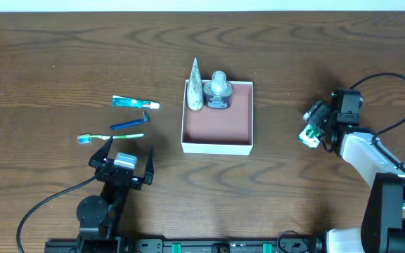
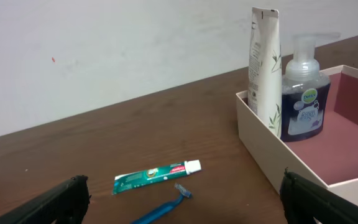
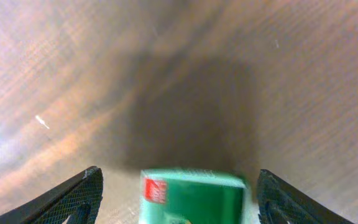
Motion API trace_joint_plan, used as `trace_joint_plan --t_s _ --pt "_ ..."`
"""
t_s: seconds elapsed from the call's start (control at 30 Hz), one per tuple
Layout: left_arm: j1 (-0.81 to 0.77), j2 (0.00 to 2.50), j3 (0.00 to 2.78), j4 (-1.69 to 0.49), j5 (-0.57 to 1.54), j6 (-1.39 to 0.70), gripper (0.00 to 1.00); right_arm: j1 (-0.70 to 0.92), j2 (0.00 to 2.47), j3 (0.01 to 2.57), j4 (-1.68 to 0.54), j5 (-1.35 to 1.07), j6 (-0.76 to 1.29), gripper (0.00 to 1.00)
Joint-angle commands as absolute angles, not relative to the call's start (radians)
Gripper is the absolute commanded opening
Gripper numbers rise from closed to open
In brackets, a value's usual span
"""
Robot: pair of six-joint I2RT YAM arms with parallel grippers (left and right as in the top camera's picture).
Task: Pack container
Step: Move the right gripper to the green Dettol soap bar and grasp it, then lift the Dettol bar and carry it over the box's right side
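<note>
The container (image 1: 216,146) is a square white box with a pink inside at the table's middle; its near wall shows in the left wrist view (image 2: 260,149). A white tube (image 1: 196,86) (image 2: 265,68) and a dark pump bottle (image 1: 219,90) (image 2: 304,93) stand upright in its far left corner. My left gripper (image 1: 123,163) (image 2: 182,199) is open and empty, left of the container. My right gripper (image 1: 315,128) (image 3: 178,186) is open at the right, its fingers on either side of a green box (image 1: 308,136) (image 3: 191,196), with a gap on each side.
A green toothpaste tube (image 1: 135,103) (image 2: 156,175), a blue razor (image 1: 129,124) (image 2: 166,207) and a toothbrush (image 1: 110,137) lie on the table left of the container, just ahead of my left gripper. Cables trail from both arms.
</note>
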State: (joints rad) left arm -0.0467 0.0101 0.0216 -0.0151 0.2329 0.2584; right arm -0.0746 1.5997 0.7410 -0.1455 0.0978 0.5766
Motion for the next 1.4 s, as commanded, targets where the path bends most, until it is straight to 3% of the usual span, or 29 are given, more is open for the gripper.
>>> trace_joint_plan --t_s 0.0,0.3,0.73,1.0,1.37 --pt "-0.043 0.005 0.004 -0.049 0.247 0.249 0.98 -0.071 1.601 0.740 -0.192 0.067 0.538 0.78" --pt "-0.043 0.005 0.004 -0.049 0.247 0.249 0.98 -0.066 1.601 0.740 -0.329 0.033 0.598 0.75" --pt "-0.042 0.005 0.004 -0.049 0.247 0.249 0.98 -0.038 1.601 0.740 -0.279 0.037 0.535 0.49" --pt "-0.042 0.005 0.004 -0.049 0.247 0.249 0.98 -0.038 1.601 0.764 -0.225 -0.008 0.466 0.51" --pt "-0.042 0.005 0.004 -0.049 0.247 0.249 0.98 -0.038 1.551 0.962 -0.347 -0.372 0.310 0.51"
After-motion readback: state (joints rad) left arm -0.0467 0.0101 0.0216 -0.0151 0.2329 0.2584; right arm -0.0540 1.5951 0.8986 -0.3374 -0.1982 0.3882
